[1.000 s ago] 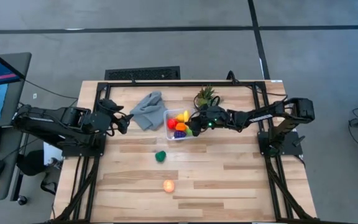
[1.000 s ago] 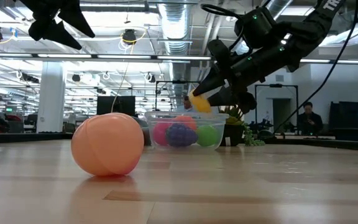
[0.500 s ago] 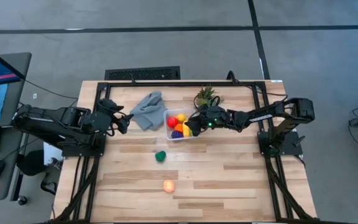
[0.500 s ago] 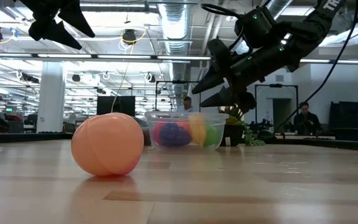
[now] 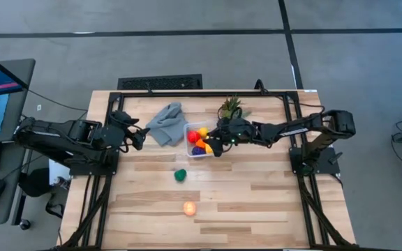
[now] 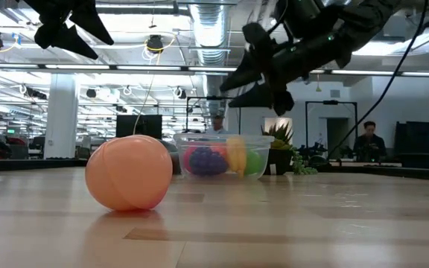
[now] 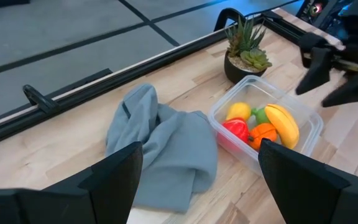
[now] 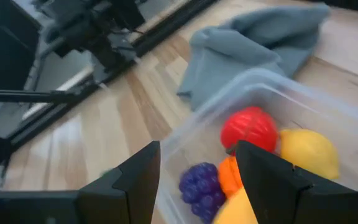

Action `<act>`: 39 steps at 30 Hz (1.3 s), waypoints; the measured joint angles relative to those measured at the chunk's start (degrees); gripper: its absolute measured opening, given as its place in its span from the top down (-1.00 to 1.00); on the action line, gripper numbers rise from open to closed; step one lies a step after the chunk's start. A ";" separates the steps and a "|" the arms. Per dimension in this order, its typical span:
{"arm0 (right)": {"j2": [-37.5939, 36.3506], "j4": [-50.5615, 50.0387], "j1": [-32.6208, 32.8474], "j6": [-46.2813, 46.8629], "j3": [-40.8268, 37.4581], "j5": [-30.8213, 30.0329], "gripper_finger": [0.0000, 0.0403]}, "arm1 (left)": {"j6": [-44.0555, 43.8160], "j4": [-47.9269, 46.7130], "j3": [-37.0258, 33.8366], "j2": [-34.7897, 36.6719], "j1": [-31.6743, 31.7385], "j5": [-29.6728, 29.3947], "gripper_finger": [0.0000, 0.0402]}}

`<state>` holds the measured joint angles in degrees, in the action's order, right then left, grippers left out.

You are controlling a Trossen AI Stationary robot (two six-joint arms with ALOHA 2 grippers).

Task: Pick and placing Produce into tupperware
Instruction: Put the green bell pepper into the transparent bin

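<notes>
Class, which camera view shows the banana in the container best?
The left wrist view: the banana lies unobstructed in the clear container. The high view shows a small yellow speck, the low view a blur through the wall, the right wrist view only its tip.

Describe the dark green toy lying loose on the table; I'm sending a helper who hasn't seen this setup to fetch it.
Start at the small clear plastic container near the table's back edge, between the crumpled grey cloth and the spiky potted plant. Come toward the front edge: the dark green toy vegetable lies alone on bare wood. The only other loose piece, a round peach toy fruit, lies nearer the front.
</notes>
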<state>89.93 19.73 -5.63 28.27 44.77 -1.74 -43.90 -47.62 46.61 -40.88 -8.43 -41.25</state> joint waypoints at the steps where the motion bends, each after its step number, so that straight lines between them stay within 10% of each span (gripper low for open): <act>1: -0.44 -0.01 0.37 -0.61 0.07 0.04 -0.17 | 0.04 0.00 0.00 -0.02 0.00 0.02 -0.53; 23: -22.31 -14.16 5.97 -7.79 0.01 -0.39 -0.17 | 1.48 2.24 0.00 -0.61 -0.02 0.39 -0.53; 39: -30.84 -31.93 20.24 -5.00 0.01 -23.85 -0.16 | 7.89 9.96 0.00 -13.00 -1.09 9.04 -0.53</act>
<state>59.10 -12.19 14.61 23.27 44.77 -25.58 -36.01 -37.65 46.61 -53.88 -9.52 -32.21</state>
